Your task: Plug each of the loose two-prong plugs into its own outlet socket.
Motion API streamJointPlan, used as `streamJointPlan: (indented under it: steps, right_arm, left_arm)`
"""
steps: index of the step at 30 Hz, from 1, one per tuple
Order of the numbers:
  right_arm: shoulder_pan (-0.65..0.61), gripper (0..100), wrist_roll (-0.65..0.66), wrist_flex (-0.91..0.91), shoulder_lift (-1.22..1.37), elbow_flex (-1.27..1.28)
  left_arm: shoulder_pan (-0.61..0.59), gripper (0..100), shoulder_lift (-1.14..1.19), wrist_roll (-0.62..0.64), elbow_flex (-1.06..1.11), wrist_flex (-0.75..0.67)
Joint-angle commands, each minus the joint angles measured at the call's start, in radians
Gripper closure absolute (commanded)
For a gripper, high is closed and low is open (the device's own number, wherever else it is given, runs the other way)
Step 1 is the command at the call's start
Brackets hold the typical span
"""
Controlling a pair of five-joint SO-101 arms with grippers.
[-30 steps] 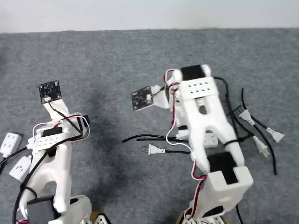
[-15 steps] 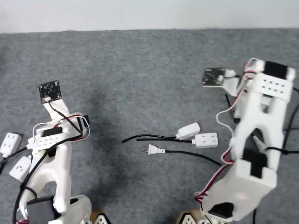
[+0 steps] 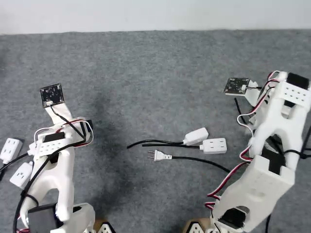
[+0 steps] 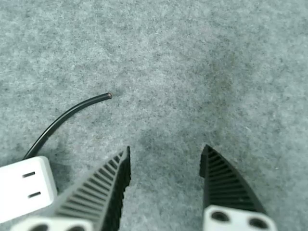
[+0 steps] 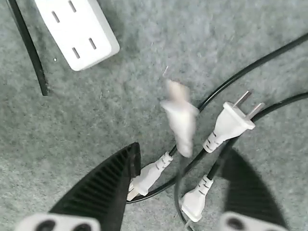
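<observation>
Grey carpet [image 3: 146, 73] covers the whole table, with a white wall strip behind.

Status, as judged: 0 plugs seated. Every socket face on show is vacant, so all insertions remain.

1. Right arm [image 3: 272, 160]: leans out along the carpet's right edge, wrist tipped downward. Right gripper [image 5: 183, 156] is released and empty, its jaws spread wide over a tangle of black cords.
2. Left arm [image 3: 56, 165]: folded near the left edge, wrist tipped downward. Left gripper [image 4: 166, 153] is released and empty, its jaws apart above bare carpet.
3. Centre outlet blocks [image 3: 215, 144]: 2 white units, touching, mid-carpet.
4. Left outlet blocks [image 3: 10, 149]: 2 white units beside the left arm, near each other.
5. Centre plug [image 3: 158, 155]: lies loose near the centre outlet blocks, apart from them, prongs pointing away.
6. Right-side plugs [image 5: 230, 124]: several lie loose under the right gripper, 1 of them blurred.
7. Cord end [image 4: 108, 96]: a bare black tip on the carpet ahead of the left gripper.
</observation>
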Motion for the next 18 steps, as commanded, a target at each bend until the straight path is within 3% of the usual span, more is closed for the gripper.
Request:
streamJointPlan:
  steps: [1, 3, 5, 7, 10, 12, 15, 18]
  right_arm:
    - [0.002, 49.6, 0.012, 0.001, -0.015, -0.057]
    - [-0.022, 50.4, 0.012, 0.044, -0.015, -0.057]
    - [-0.081, 58.0, 0.009, 0.128, -0.015, -0.057]
    - [-0.165, 73.7, 0.0, 0.186, -0.015, -0.049]
    - [-0.277, 99.8, -0.157, 0.154, -0.002, -0.025]
    - [-0.335, 93.3, -0.261, 0.128, 0.016, -0.006]
    - [-0.398, 99.6, -0.282, 0.104, 0.05, 0.031]
    - [-0.41, 98.6, -0.282, 0.036, 0.09, 0.069]
  left_arm:
    - [0.011, 77, -0.028, 0.002, -0.005, -0.021]
    - [0.011, 77, -0.028, 0.002, -0.005, -0.021]
    - [0.012, 77, -0.028, 0.002, -0.007, -0.021]
    - [0.023, 77, -0.028, 0.0, -0.005, -0.021]
    - [0.025, 77, -0.028, 0.0, -0.005, -0.021]
    - [0.023, 77, -0.028, 0.0, -0.004, -0.021]
    - [0.023, 77, -0.028, 0.0, -0.004, -0.021]
    - [0.025, 77, -0.028, 0.0, -0.004, -0.021]
